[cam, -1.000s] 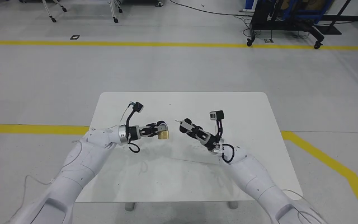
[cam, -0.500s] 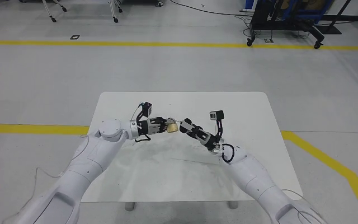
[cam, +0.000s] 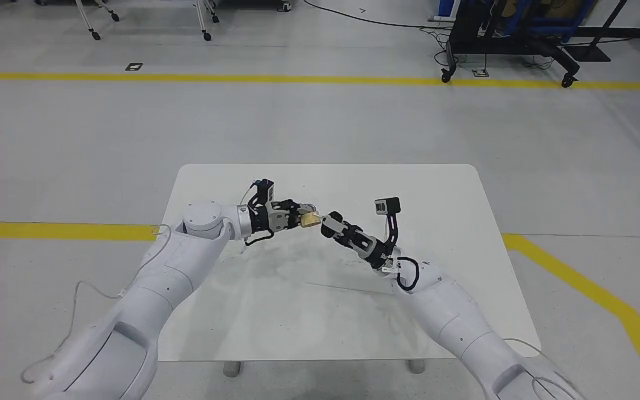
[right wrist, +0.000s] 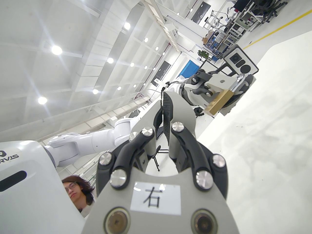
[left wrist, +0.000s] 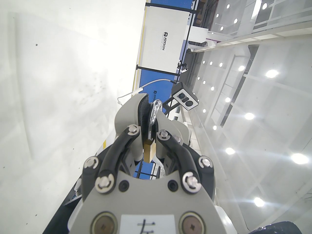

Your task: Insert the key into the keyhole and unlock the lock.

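A: What is seen nearest?
B: The right gripper (right wrist: 163, 98), fingers pressed together (what is pinched there, if anything, cannot be told).
A: And beyond it?
B: The brass lock (right wrist: 219, 101) is clamped between the fingers of the left gripper (left wrist: 150, 109), gripped by its shackle. It is held just beside the right gripper, above the middle of the white worktop (cam: 420, 300).

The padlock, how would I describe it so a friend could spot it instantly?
Find the white table, then the spot over it where both arms' tips meet. There the left gripper holds the padlock: a small brass-yellow block with a silver shackle, the only golden thing among grey and black robot parts.
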Controlling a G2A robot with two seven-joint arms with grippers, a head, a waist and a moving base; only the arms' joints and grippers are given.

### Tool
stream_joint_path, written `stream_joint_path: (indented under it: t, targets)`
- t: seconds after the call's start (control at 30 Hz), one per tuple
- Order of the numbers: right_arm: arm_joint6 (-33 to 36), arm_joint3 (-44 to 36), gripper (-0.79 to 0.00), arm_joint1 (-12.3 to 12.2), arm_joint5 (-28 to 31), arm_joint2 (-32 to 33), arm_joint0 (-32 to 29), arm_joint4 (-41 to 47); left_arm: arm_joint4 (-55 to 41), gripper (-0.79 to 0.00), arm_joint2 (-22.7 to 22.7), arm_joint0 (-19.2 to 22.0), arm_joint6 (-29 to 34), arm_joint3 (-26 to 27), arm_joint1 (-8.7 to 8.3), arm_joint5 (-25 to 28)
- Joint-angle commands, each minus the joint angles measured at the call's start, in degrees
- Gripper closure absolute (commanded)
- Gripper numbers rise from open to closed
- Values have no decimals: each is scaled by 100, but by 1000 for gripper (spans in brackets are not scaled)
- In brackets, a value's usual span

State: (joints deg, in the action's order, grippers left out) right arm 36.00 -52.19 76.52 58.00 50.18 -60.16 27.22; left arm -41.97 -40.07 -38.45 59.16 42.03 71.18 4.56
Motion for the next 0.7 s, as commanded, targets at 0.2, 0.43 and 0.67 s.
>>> stream_joint_path:
  t: [0.2, 0.43, 0.67]
  targets:
    - [-731, 79, 0, -92, 0, 380, 164, -1573, -1, 0, 0, 0, 0, -1, 0, 0]
    - [-920, -1773, 0, -670, 0, 1925, -635, -4134, -1, 0, 0, 0, 0, -1, 0, 0]
    - [-1714, -3054, 0, -956, 0, 2853, -1454, -5702, -1, 0, 0, 0, 0, -1, 0, 0]
